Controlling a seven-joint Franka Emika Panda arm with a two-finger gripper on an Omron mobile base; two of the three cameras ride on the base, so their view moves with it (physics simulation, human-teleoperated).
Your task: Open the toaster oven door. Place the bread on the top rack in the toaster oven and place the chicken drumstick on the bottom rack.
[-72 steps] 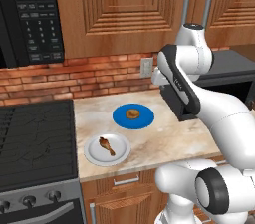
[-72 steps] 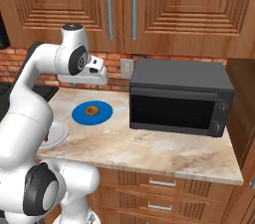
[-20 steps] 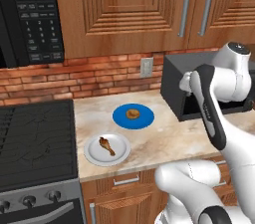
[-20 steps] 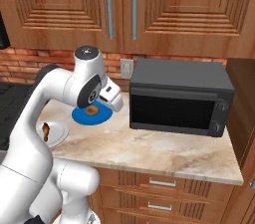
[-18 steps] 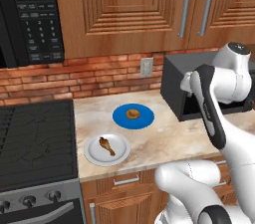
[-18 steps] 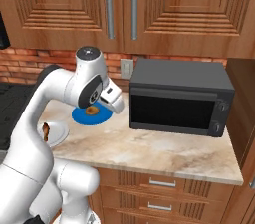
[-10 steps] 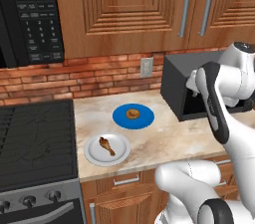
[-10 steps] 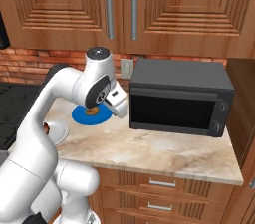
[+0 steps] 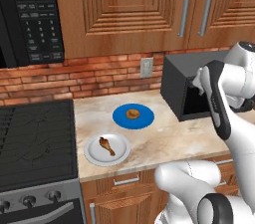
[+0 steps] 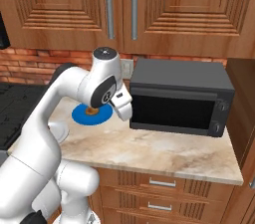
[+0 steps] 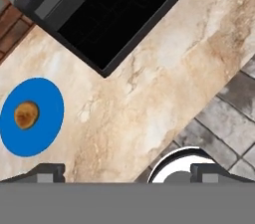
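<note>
The toaster oven is a dark grey box at the right end of the counter. Its door is shut, and the dark window faces me in the hand view. The bread lies on a blue plate, also seen as bread and bread. The chicken drumstick rests on a white plate nearer the front edge. My gripper hangs open above the counter, just left of the oven's front, between the blue plate and the door. The fingertips stand wide apart with nothing between them.
A black microwave with a keypad hangs at the upper left above a dark stove. Wooden cabinets overhang the counter. Bare marble counter lies in front of the oven. A wooden wall panel closes the counter's right end.
My hand has swung to the right, from above the blue plate toward the left front of the toaster oven. The jaws stayed open. Bread, drumstick and door have not moved.
</note>
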